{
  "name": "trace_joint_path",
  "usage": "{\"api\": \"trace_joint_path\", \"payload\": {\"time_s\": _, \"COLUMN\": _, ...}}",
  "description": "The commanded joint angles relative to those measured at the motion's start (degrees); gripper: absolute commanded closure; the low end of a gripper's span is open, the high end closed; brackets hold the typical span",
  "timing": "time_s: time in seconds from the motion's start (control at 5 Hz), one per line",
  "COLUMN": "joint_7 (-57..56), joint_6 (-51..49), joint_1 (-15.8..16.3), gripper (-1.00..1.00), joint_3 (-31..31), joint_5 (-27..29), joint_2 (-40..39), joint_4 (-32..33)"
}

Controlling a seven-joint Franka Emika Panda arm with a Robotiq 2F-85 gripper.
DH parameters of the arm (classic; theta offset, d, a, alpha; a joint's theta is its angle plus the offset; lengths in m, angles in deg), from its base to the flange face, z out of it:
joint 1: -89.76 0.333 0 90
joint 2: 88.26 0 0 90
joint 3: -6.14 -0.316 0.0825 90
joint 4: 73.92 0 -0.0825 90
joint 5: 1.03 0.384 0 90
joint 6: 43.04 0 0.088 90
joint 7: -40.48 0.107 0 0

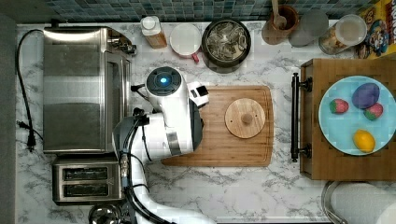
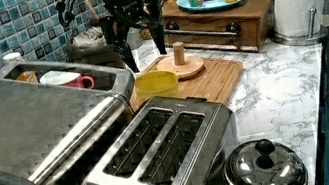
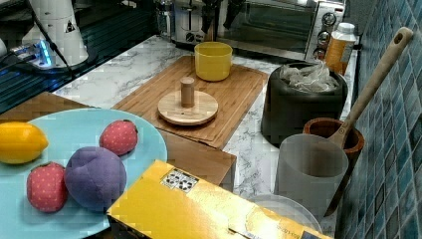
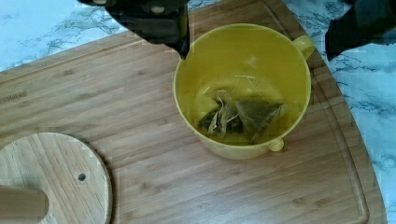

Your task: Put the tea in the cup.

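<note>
gripper (image 2: 144, 50) hanging spread and empty over yellow cup (image 4: 242, 88). tea sachet (image 4: 243, 116) already inside (light, limp, crinkly). best pinched at a corner, gently.

I count on the surface: one board (image 1: 219, 144); one wooden lid (image 1: 244, 118); one yellow mug (image 4: 243, 56); one white mug (image 1: 185, 38); one sachet (image 4: 243, 116) in the yellow mug; one black pot (image 1: 204, 46) of further sachets, number unclear; one plate (image 1: 345, 135) bearing four toy fruits: two strawberries (image 1: 339, 106), one plum (image 1: 365, 95), one lemon (image 1: 364, 140); one toaster (image 1: 88, 181), two slots; one oven (image 1: 77, 88); one bottle (image 1: 153, 31).
</note>
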Motion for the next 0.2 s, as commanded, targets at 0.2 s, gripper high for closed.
{"api": "trace_joint_path", "payload": {"time_s": 0.2, "joint_7": -3.03, "joint_6": -0.72, "joint_1": -0.24, "gripper": -1.0, "joint_3": -0.27, "joint_5": 0.23, "joint_2": 2.38, "joint_4": -1.55}}
